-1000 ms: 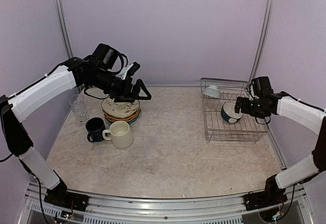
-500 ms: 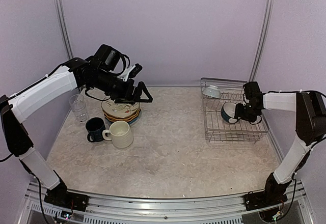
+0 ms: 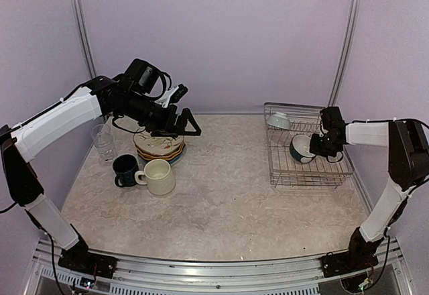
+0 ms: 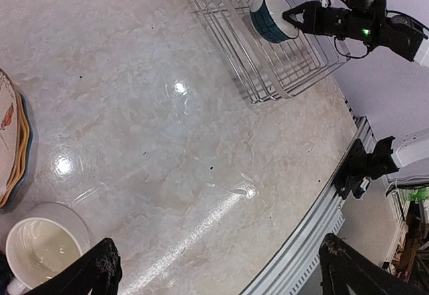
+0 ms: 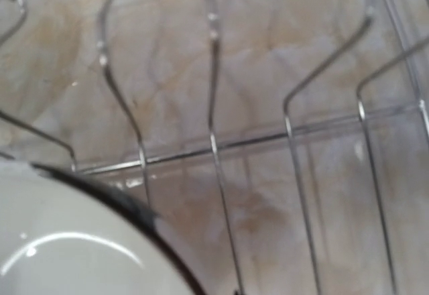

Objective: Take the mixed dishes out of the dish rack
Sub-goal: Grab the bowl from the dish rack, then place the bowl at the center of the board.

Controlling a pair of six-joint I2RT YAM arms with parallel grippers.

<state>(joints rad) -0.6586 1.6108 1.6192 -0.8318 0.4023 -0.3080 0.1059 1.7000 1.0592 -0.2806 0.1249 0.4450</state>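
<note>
In the dish rack [image 3: 305, 184] the teal bowl [image 3: 301, 150] is propped on edge. Its rim looks to be pinched by the closed right gripper [image 4: 291, 19]; the left gripper [image 3: 184, 112] is held wide apart. Bowl's best lifted straight up, slowly, tbh.

A pale marbled tabletop [image 3: 228, 194] sits within lilac walls [image 3: 221, 33], an aluminium rail [image 3: 214, 269] along its near edge.

A teal bowl [image 3: 301, 150] stands on edge in the wire dish rack [image 3: 298, 172]. Stacked plates [image 3: 159, 146], a dark blue mug [image 3: 125, 169], a cream mug [image 3: 159, 175] and a tumbler [image 3: 103, 141] sit well left of it.
</note>
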